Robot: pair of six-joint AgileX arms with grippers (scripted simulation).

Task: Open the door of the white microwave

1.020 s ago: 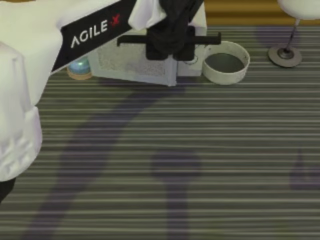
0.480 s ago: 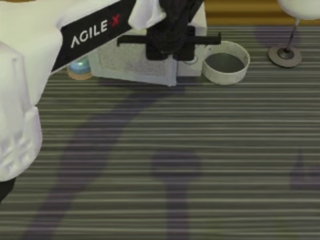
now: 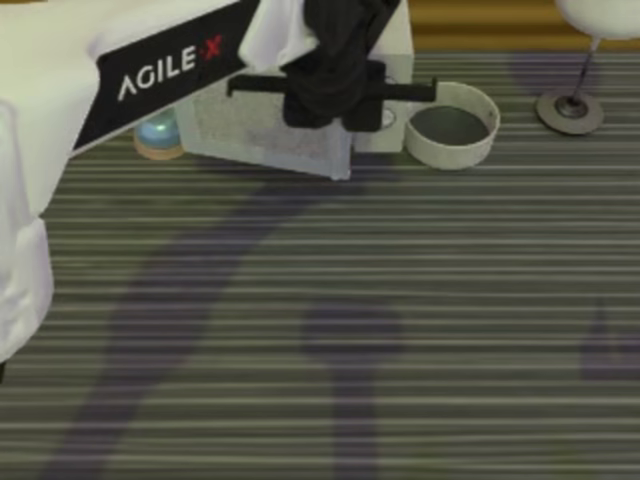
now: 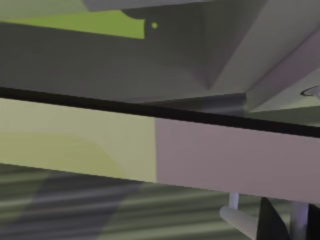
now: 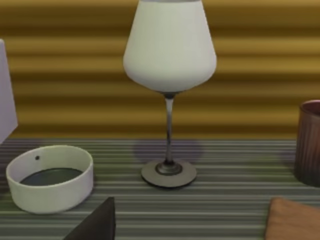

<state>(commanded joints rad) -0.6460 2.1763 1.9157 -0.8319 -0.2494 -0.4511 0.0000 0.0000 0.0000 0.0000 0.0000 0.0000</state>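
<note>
My left gripper (image 3: 335,85), its finger state hidden from me, has swung the flat off-white mesh-windowed door (image 3: 270,135) further out from the boxy white microwave (image 3: 395,40) at the table's far edge, so opening progresses.

The boxy off-white microwave (image 3: 400,40) looks smooth and matt, its door (image 3: 270,135) window a speckled grey mesh. The grey striped bench (image 3: 400,300) looks woven, the round white bowl (image 5: 50,177) smooth.
</note>
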